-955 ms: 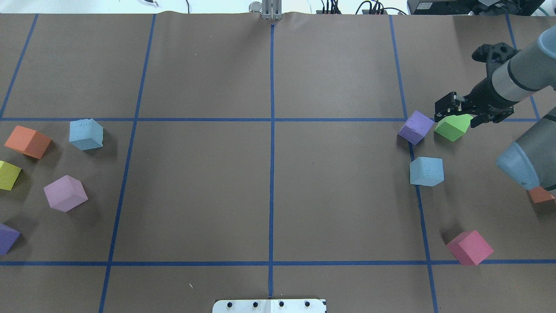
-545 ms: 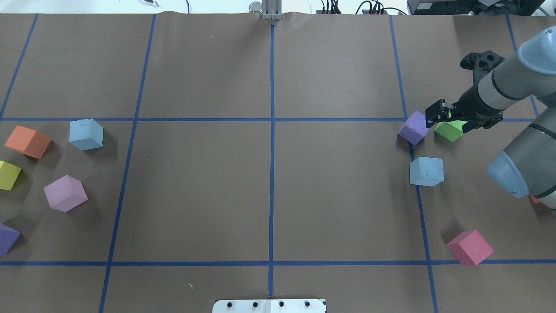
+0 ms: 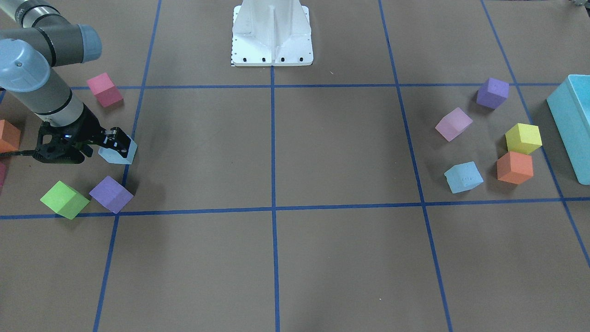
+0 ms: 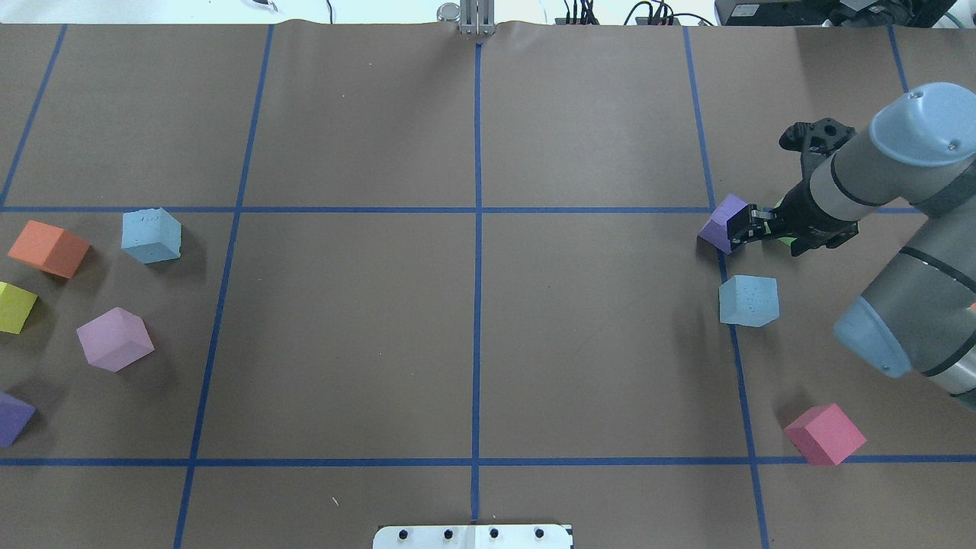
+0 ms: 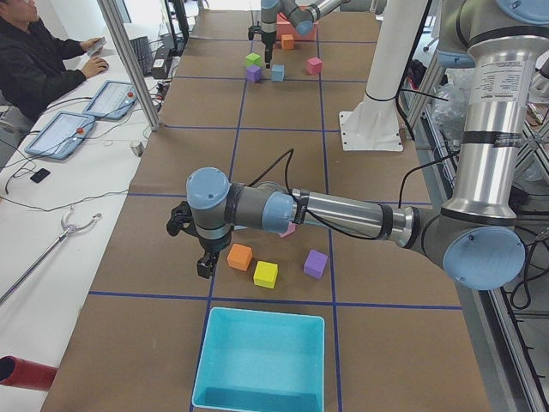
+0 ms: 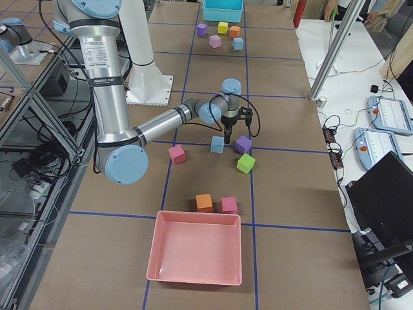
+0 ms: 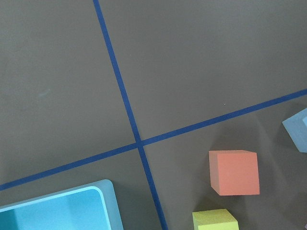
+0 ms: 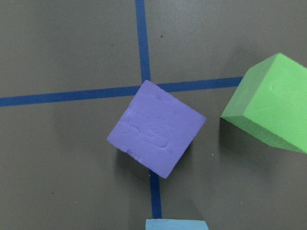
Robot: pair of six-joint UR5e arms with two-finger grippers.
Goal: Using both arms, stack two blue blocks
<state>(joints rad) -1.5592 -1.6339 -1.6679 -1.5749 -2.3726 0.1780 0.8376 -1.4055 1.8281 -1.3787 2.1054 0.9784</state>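
The left arm [image 5: 334, 213] stretches high and nearly level across the table, wrist bent so the left gripper [image 5: 203, 266] points straight down just beside an orange cube [image 5: 240, 256]. Whether its fingers are apart cannot be told. The right arm [image 4: 877, 168] reaches in, with the right gripper [image 4: 746, 229] above a purple cube [image 4: 720, 223], its finger spacing likewise unclear. One blue block [image 4: 749, 300] sits near that gripper. The other blue block [image 4: 151, 235] lies well apart, near the orange cube.

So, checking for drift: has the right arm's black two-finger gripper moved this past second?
Yes. In the overhead view the right gripper slid leftward, now overlapping the unmoved purple foam cube.
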